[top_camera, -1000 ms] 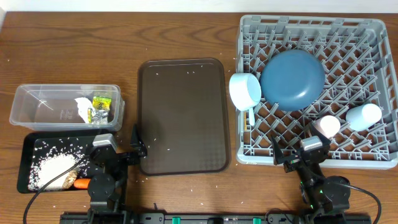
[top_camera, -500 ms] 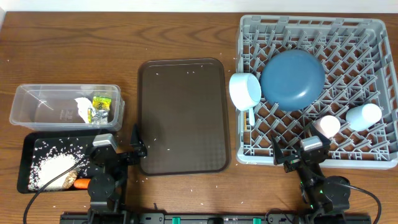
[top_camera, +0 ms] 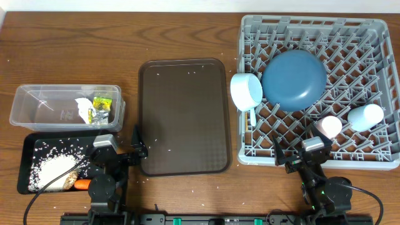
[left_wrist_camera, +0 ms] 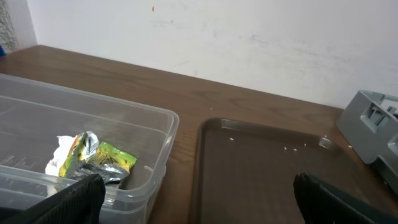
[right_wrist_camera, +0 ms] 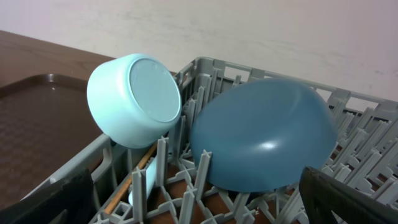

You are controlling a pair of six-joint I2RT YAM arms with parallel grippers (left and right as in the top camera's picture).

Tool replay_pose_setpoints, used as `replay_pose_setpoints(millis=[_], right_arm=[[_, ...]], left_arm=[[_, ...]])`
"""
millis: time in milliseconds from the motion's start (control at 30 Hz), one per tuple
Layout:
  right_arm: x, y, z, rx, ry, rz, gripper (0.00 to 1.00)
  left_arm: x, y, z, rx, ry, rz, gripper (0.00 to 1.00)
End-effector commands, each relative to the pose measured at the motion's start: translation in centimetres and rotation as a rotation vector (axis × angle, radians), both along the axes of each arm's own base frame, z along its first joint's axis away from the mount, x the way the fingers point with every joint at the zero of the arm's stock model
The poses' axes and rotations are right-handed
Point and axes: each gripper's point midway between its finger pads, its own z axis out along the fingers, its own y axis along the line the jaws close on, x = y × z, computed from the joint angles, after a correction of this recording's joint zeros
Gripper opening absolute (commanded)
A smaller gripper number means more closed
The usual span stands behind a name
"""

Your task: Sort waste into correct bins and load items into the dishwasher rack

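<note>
The grey dishwasher rack [top_camera: 312, 22] [right_wrist_camera: 209, 67] holds a blue plate [top_camera: 294, 79] [right_wrist_camera: 261, 137] upside down, a pale-blue bowl [top_camera: 245, 90] [right_wrist_camera: 134, 99] tilted at its left edge, a pale-blue spoon [top_camera: 252, 117] [right_wrist_camera: 146, 180], a pink cup [top_camera: 329, 127] and a light-blue cup [top_camera: 365, 116]. The clear tub [top_camera: 37, 90] [left_wrist_camera: 155, 124] contains the wrapper [top_camera: 100, 106] [left_wrist_camera: 93, 158]. The black tray [top_camera: 37, 145] carries rice [top_camera: 53, 170], the carrot [top_camera: 82, 184] and a brown piece [top_camera: 59, 185]. My left gripper [top_camera: 117, 150] [left_wrist_camera: 199, 193] stands open and empty near the tub. My right gripper [top_camera: 302, 153] [right_wrist_camera: 199, 186] stands open over the rack's front edge.
A large brown serving tray [top_camera: 182, 115] [left_wrist_camera: 267, 162] lies between the bins and the rack, dotted with a few rice grains. Stray grains are scattered on the wooden table near its front edge. A white wall runs behind the table.
</note>
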Motion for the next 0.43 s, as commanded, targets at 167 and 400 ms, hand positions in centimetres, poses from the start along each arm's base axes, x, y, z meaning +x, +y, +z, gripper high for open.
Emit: replay_pose_setpoints(millis=[167, 400], right_arm=[[-0.01, -0.02, -0.13, -0.006, -0.002, 0.002, 0.99], [-0.01, -0.02, -0.12, -0.006, -0.003, 0.002, 0.99]], left_arm=[[0.04, -0.05, -1.76, 0.018, 0.039, -0.003, 0.98], [0.04, -0.05, -1.76, 0.018, 0.039, -0.003, 0.98]])
